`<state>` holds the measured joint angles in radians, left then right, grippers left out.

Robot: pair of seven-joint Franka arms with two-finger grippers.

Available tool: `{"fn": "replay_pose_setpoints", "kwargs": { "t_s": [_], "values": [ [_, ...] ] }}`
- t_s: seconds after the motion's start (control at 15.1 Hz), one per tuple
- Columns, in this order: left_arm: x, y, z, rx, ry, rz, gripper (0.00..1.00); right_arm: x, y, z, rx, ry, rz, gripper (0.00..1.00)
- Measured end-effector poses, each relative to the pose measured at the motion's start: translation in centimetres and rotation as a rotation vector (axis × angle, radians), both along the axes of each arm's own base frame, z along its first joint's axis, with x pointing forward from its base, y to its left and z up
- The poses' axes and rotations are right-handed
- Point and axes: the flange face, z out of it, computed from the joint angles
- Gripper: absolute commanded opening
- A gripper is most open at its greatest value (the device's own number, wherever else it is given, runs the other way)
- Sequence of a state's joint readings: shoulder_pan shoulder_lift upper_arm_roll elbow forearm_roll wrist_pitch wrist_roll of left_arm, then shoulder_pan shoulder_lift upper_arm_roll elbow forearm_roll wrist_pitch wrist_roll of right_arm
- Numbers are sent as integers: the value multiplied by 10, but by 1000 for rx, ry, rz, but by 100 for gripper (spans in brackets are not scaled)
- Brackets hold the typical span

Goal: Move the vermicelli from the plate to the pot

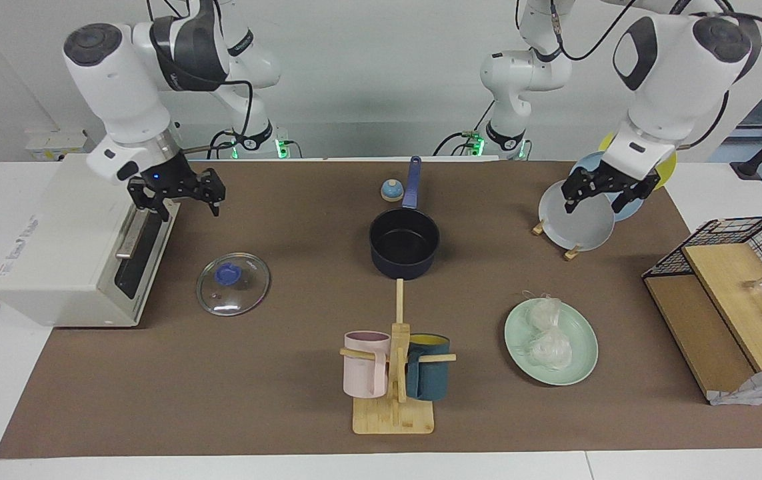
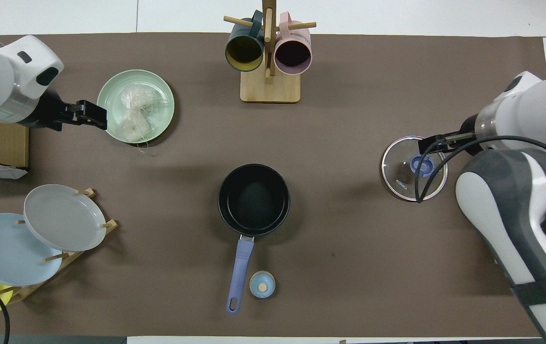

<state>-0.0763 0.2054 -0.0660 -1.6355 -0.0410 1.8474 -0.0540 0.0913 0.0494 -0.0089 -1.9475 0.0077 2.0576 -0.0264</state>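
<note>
The vermicelli (image 1: 546,332) (image 2: 134,112) lies as two whitish clumps on the mint-green plate (image 1: 584,360) (image 2: 109,91), toward the left arm's end of the table. The dark pot (image 1: 404,243) (image 2: 253,198) stands empty mid-table, nearer to the robots than the plate, with its blue handle (image 1: 412,180) pointing at the robots. My left gripper (image 1: 597,200) (image 2: 96,114) hangs open and empty in the air, between the plate rack and the mint plate's edge. My right gripper (image 1: 184,203) (image 2: 426,142) is open and empty too, raised by the oven's front corner and over the glass lid's edge.
A glass lid (image 1: 233,283) (image 2: 414,168) lies beside the toaster oven (image 1: 67,247). A wooden mug stand (image 1: 394,413) holds a pink and a teal mug. The plate rack (image 1: 577,217) carries grey, blue and yellow plates. A wire basket (image 1: 734,233) and a small bell (image 1: 391,191) also stand here.
</note>
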Motion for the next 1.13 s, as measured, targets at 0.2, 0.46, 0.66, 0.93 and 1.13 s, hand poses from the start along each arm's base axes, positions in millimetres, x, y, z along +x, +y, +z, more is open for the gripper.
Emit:
{"fn": "replay_pose_setpoints", "kwargs": {
  "t_s": [0.2,0.46,0.66,0.93,1.13],
  "values": [
    [23,-5,-50,-7,-8,-43,100,16,-4,-62,-1,-6,-9,100],
    [42,-13,-108,-12,-21,-143,100,18,-6,-103,-5,28,-14,100],
    [50,-28,-145,-16,-43,-172,100,10,-6,-126,-8,59,-12,100],
    [51,-34,-162,-18,-61,-187,100,3,-8,-137,-11,80,29,100],
    [51,-39,-168,-17,-63,-201,100,1,-13,-140,-11,88,44,98]
  ]
}}
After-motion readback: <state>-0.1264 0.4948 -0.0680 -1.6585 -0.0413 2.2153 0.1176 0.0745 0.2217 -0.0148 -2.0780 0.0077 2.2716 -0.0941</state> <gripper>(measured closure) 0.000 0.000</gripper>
